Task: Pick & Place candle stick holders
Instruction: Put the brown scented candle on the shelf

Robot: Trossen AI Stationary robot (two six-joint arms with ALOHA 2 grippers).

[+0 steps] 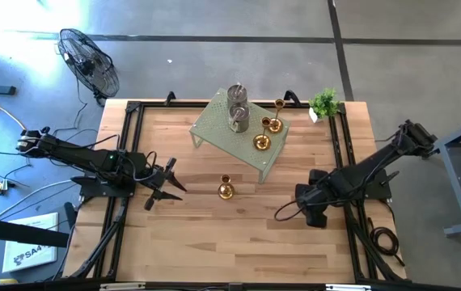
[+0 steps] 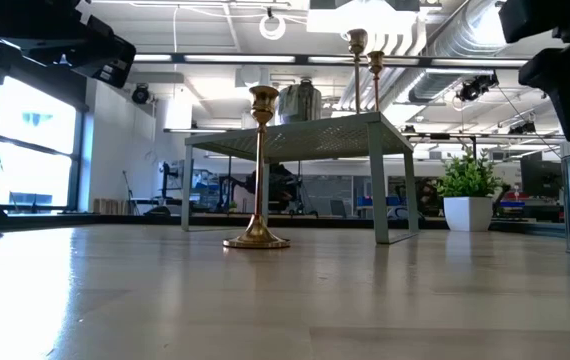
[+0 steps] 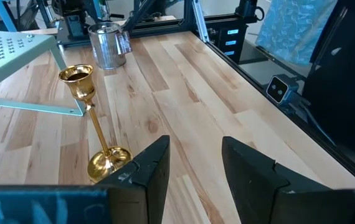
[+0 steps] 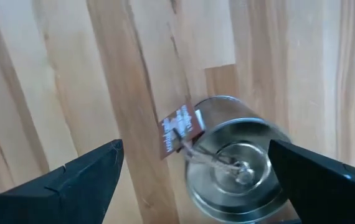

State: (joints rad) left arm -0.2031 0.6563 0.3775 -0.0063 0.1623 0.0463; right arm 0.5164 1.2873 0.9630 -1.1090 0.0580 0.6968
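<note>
So the right gripper (image 4: 190, 171) hangs wide open and empty over a squat silver metal cup with a paper tag (image 4: 236, 165) on the wooden table (image 1: 214, 234). I'd centre on it, then drop straight down so neither finger clips the rim. Left gripper (image 3: 193, 168), also open and empty, sits just beside the tall gold candlestick holder with a round base (image 3: 96, 134). The pale green perforated rack (image 1: 214, 125) looks full-ish, though it's hard to tell. Plenty of bare wood near the front edge.
</note>
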